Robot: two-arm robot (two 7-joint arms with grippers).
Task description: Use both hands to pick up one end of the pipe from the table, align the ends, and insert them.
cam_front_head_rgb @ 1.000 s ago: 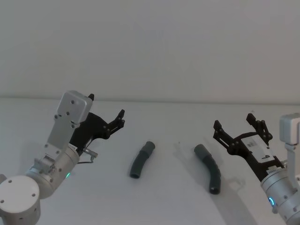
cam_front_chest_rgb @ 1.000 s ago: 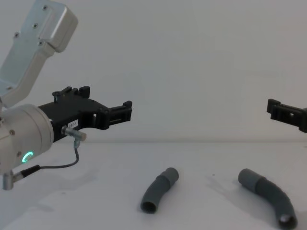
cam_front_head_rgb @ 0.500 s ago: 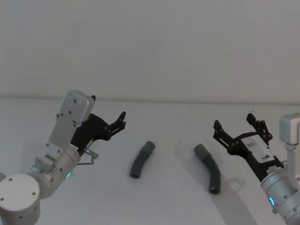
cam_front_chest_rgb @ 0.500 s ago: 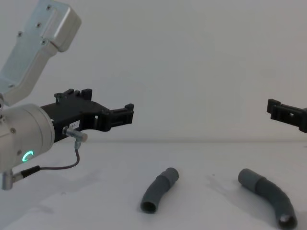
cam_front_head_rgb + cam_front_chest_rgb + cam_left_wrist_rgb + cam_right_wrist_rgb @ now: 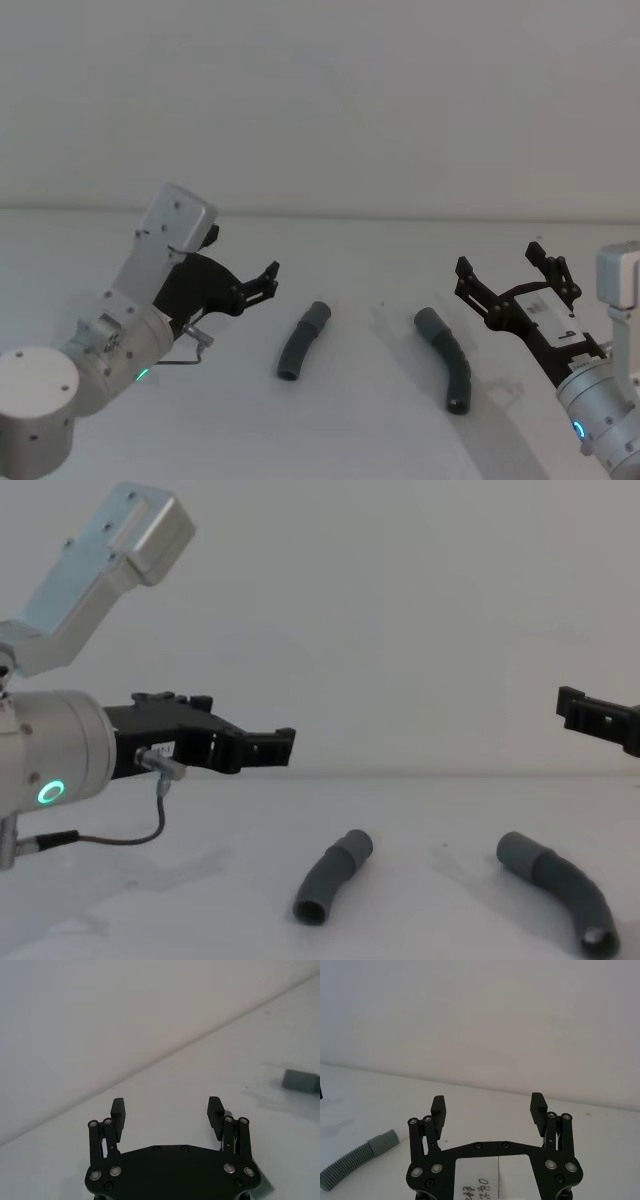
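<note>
Two dark grey pieces of the pipe lie apart on the white table point(image 5: 350, 440). The short piece point(image 5: 303, 341) point(image 5: 333, 877) is at the centre. The longer piece point(image 5: 447, 358) point(image 5: 560, 888) lies to its right; its ribbed stretch and smooth cuff point(image 5: 384, 1140) show in the right wrist view. My left gripper point(image 5: 264, 283) point(image 5: 281, 748) point(image 5: 167, 1110) hovers open, left of the short piece and above the table, holding nothing. A grey pipe end point(image 5: 300, 1080) sits beyond it in the left wrist view. My right gripper point(image 5: 497, 262) point(image 5: 575, 708) point(image 5: 489, 1105) is open and raised, right of the longer piece.
A plain pale wall point(image 5: 320, 100) rises behind the table's far edge. A thin cable point(image 5: 120, 832) loops under the left wrist.
My left gripper has moved right and lower, closer to the short piece. The right arm and both pipe pieces have stayed still.
</note>
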